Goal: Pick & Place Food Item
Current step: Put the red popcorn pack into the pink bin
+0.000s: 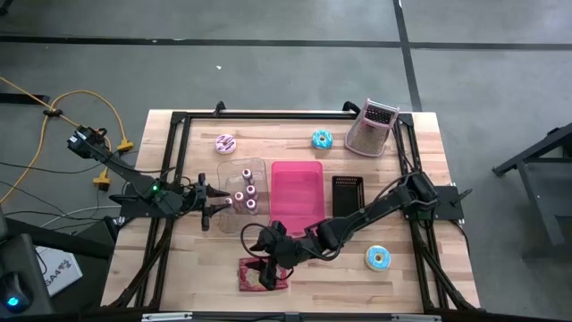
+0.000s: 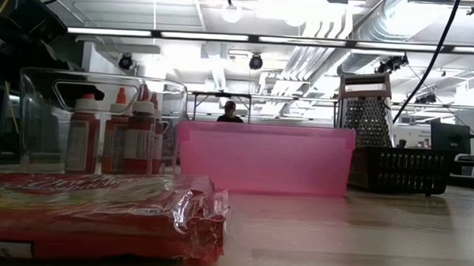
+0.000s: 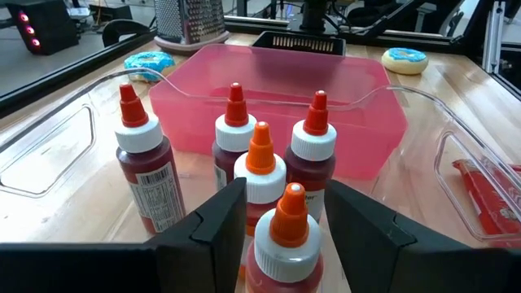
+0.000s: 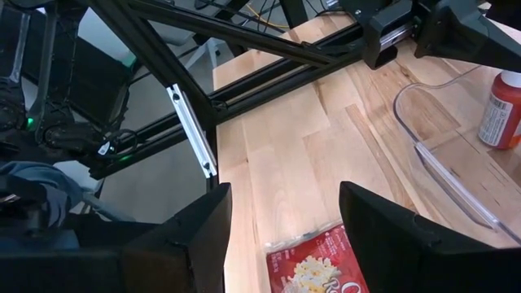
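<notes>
A clear tray (image 1: 241, 163) holds five red sauce bottles (image 3: 260, 175). The nearest stands between the fingers (image 3: 220, 224) of the left gripper (image 3: 285, 191), and the other four stand just ahead of them. A metal grater (image 1: 372, 128), a black basket (image 1: 348, 191), a pink donut (image 1: 224, 143) and two blue donuts (image 1: 322, 139) (image 1: 378, 258) lie well apart from those fingers. A person (image 2: 230, 111) shows in the room beyond.
</notes>
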Controlling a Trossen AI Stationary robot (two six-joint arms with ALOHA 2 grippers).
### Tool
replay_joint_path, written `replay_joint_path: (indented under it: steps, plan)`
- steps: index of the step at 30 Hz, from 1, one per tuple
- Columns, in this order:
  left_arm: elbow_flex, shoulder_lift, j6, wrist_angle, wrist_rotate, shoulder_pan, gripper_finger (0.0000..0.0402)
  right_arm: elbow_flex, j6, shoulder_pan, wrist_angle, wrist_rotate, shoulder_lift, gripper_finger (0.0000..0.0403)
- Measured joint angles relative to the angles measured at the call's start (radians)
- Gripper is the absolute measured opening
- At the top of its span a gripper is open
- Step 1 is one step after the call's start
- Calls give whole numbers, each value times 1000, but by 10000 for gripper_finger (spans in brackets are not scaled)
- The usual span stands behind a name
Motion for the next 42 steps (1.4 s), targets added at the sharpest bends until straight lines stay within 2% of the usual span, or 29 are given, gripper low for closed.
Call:
replay_joint_path:
  steps: [12,26,36,42]
  plan:
    - [0,-2,98,161,0,0,161,0,0,4,0,0,0,215]
    - [4,-2,58,174,47,0,161,0,-3,1,-1,3,0,215]
    - [107,-2,71,159,152,0,161,0,-3,-23,-16,4,0,215]
    - [173,-2,123,104,167,0,161,0,-17,-59,-43,0,0,215]
